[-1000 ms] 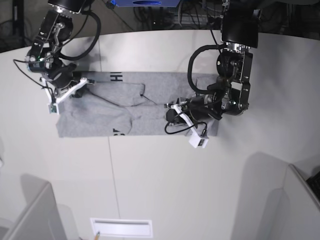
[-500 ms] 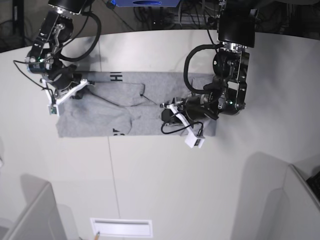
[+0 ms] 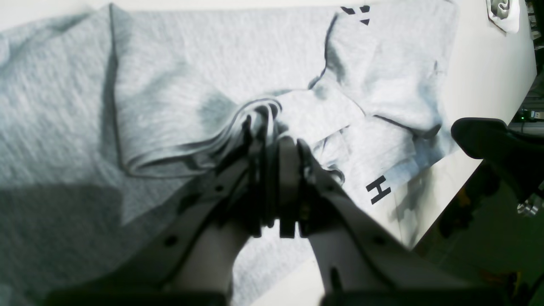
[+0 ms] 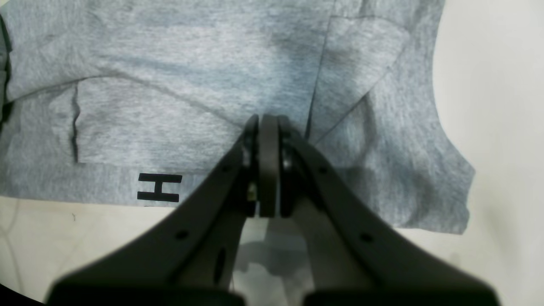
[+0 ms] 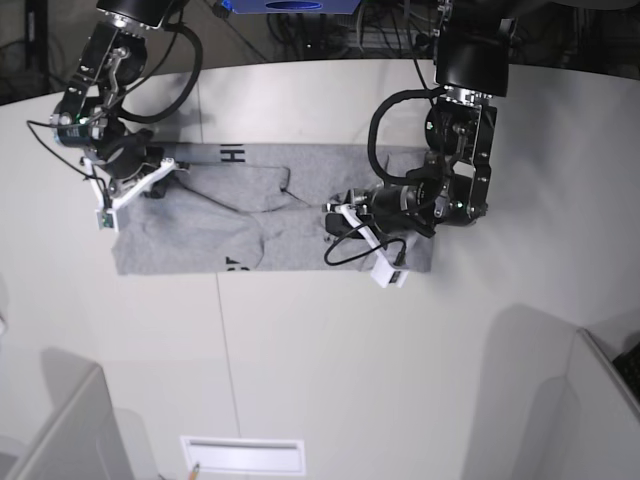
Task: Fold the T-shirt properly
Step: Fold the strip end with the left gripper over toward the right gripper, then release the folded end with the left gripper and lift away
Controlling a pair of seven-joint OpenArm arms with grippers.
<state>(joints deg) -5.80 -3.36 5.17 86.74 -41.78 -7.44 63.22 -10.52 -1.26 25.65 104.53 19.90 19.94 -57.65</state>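
The heather-grey T-shirt [image 5: 300, 180] lies spread on the white table [image 5: 330, 340], partly folded, with a black letter H [image 5: 232, 153] showing at its far edge. My left gripper [image 5: 330, 215] sits over the shirt's middle. In the left wrist view the left gripper [image 3: 270, 127] is shut on a bunched fold of the T-shirt [image 3: 170, 85]. My right gripper [image 5: 175, 163] is at the shirt's left end. In the right wrist view the right gripper [image 4: 265, 121] is shut with its tips against the T-shirt [image 4: 191, 63], near the letter H [image 4: 159, 187]. Whether it pinches cloth I cannot tell.
A white slotted plate [image 5: 243, 455] lies at the table's near edge. Grey panels stand at the near left corner [image 5: 60, 430] and the near right corner [image 5: 610, 400]. Cables and dark equipment crowd the space behind the table's far edge.
My left gripper has drawn its pinched fold of cloth a little to the left in the base view. The right arm has barely moved.
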